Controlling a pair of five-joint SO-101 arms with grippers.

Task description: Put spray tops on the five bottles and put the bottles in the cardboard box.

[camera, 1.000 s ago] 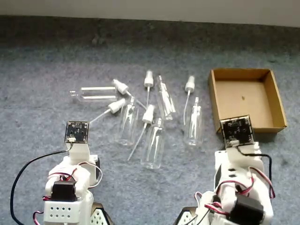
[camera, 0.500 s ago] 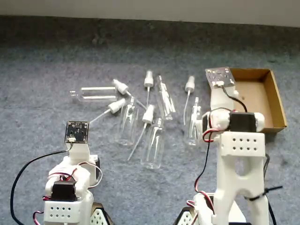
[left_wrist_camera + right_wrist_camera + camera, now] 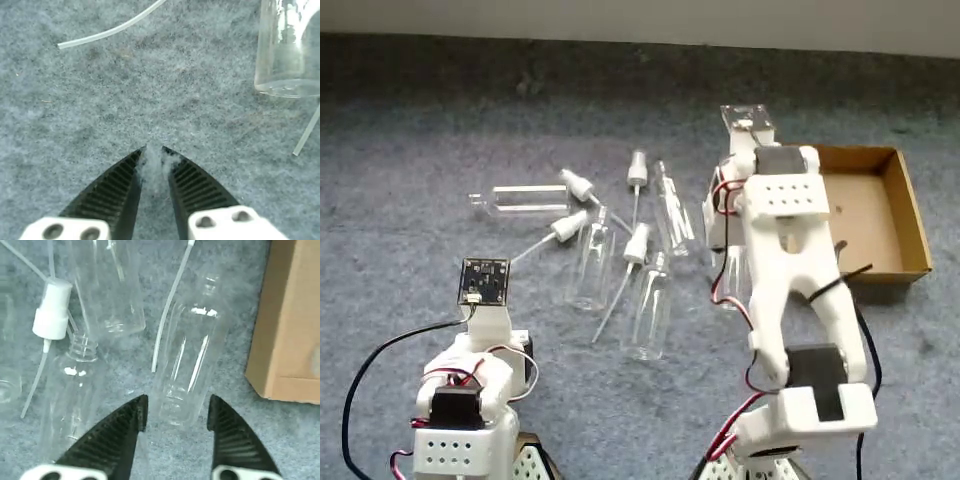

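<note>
The right arm (image 3: 785, 230) covers most of the rightmost bottle (image 3: 192, 355) and one corner of the cardboard box (image 3: 885, 215). The right gripper (image 3: 177, 402) is spread open at that bottle's base, with the box wall just beside it. The other bottles (image 3: 650, 305) and loose spray tops (image 3: 637, 168) lie crowded together, while the left gripper (image 3: 153, 149) sits pinched together and empty over bare table (image 3: 75, 100).

Grey, fuzzy-surfaced table (image 3: 420, 120) bears clear bottles (image 3: 647, 310) lying on their sides, loose spray tops (image 3: 637, 168) (dip tubes attached) among them, and an open cardboard box (image 3: 912, 210).
</note>
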